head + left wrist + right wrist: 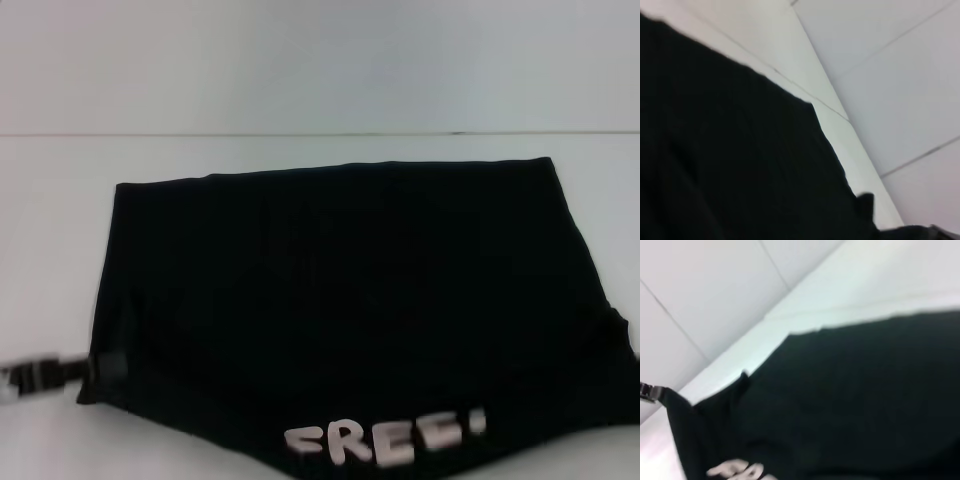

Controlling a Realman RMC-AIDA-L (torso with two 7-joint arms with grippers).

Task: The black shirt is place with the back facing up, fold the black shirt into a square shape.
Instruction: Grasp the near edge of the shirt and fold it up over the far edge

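Note:
The black shirt [340, 300] lies spread across the white table [320, 150]. Its near part is turned over, so the pale "FREE!" lettering [385, 440] shows at the front edge. My left gripper [95, 368] is at the shirt's near left corner, shut on the cloth; the right wrist view shows it far off [650, 392] with the corner drawn out to it. My right gripper is outside the head view. In the left wrist view only a grey tip of the right gripper [946, 231] shows, with the shirt's [740, 165] near right corner stretched to it.
Beyond the seam behind the shirt the white table top goes on. Bare table shows left and right of the shirt. A tiled floor [900, 75] lies beside the table.

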